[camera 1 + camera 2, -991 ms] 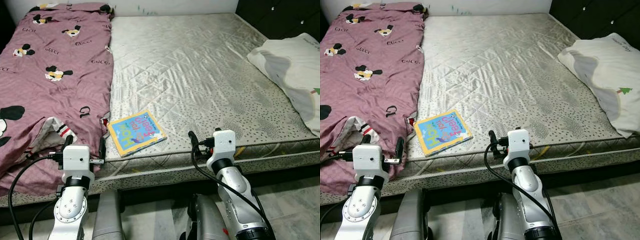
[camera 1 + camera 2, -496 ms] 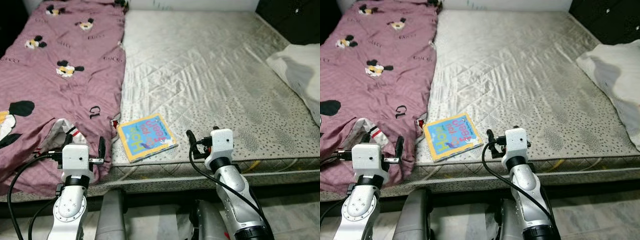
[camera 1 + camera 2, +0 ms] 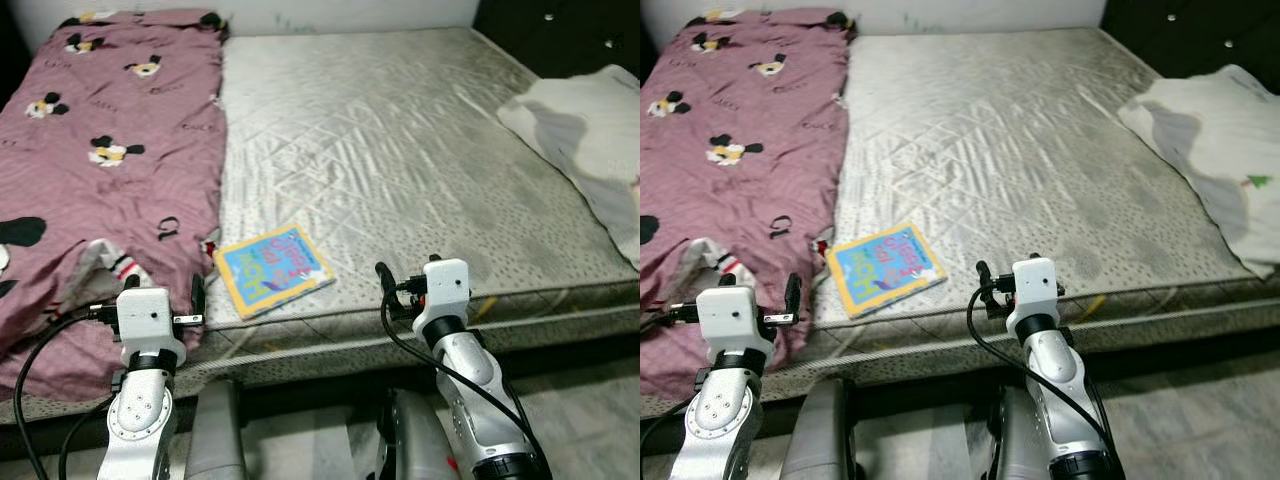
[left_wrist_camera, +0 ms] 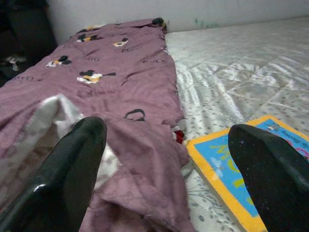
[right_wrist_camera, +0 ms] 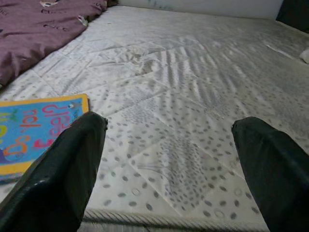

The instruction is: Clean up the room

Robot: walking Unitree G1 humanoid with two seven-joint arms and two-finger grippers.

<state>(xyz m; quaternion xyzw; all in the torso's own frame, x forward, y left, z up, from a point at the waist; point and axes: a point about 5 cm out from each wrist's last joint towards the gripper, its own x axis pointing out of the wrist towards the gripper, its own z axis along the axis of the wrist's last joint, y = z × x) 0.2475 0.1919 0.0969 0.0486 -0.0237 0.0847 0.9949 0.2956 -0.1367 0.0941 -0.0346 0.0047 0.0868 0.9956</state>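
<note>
Head camera, left eye view: A bare quilted mattress lies ahead. A maroon blanket with cartoon mouse prints covers the robot's left part of the bed and hangs over the front edge. A children's book with a blue cover and yellow border lies flat on the mattress near the front edge, just beside the blanket's edge. A white pillow rests at the far right side of the bed. The left tool is held at the front edge of the bed, over the hanging blanket, to the left of the book. The right tool is held at the front edge of the mattress, to the right of the book and apart from it.

Head camera, right eye view: Same layout. The book sits between the two tools, nearer the left tool than the right tool.

Left wrist view: The left tool has its two black fingers spread wide and holds nothing. Between them are folded blanket cloth and a corner of the book.

Right wrist view: The right tool has its fingers spread wide and holds nothing. Dotted mattress surface lies between them. The book lies beside one finger.
</note>
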